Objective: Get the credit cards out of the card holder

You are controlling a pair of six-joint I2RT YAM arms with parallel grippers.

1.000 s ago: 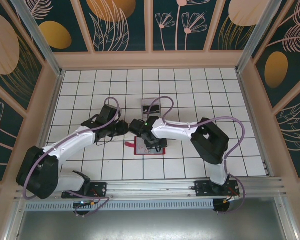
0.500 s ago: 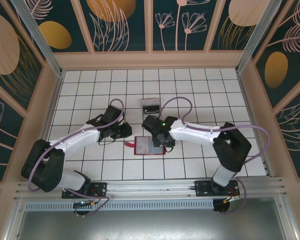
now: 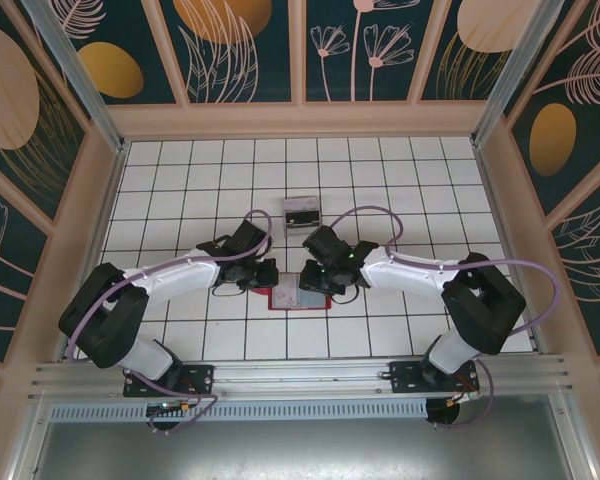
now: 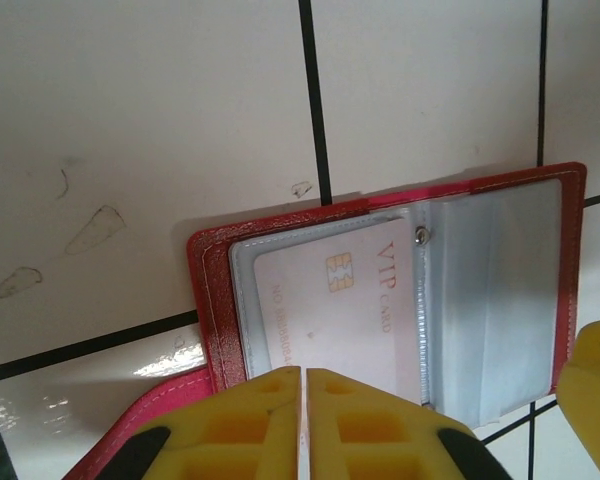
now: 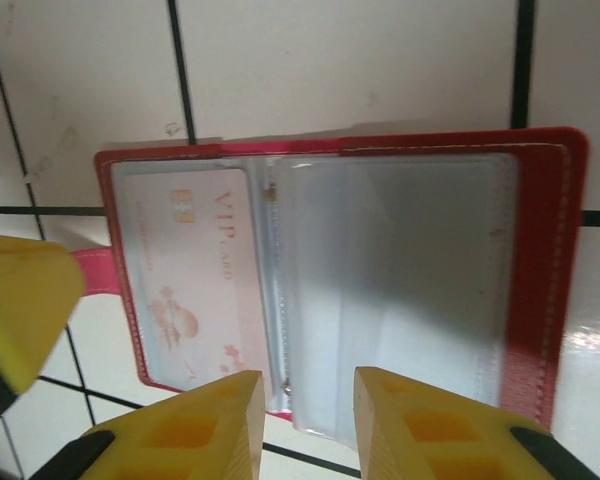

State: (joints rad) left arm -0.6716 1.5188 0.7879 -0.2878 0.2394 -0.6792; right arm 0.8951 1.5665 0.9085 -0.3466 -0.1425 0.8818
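Note:
The red card holder [image 3: 292, 299] lies open on the tiled table, its clear pockets facing up. A pale credit card [image 4: 340, 305] marked VIP, with a gold chip, sits in the left pocket [image 5: 195, 270]. The right-hand sleeves [image 5: 390, 290] look see-through, and I cannot tell whether they hold cards. My left gripper [image 4: 305, 378] is shut, its yellow tips together over the near edge of that card, and I see nothing between them. My right gripper [image 5: 305, 385] hangs open above the middle fold. In the top view, the left gripper [image 3: 270, 277] and right gripper [image 3: 313, 283] are a little apart over the holder.
A small grey box [image 3: 302, 211] sits two tiles behind the holder. The holder's thin red tab [image 5: 95, 265] sticks out to its left. The wooden walls stand well away from the holder on every side.
The left gripper has slid right onto the holder's left edge and shut. The right arm has swung its elbow out to the right, and its jaws have narrowed.

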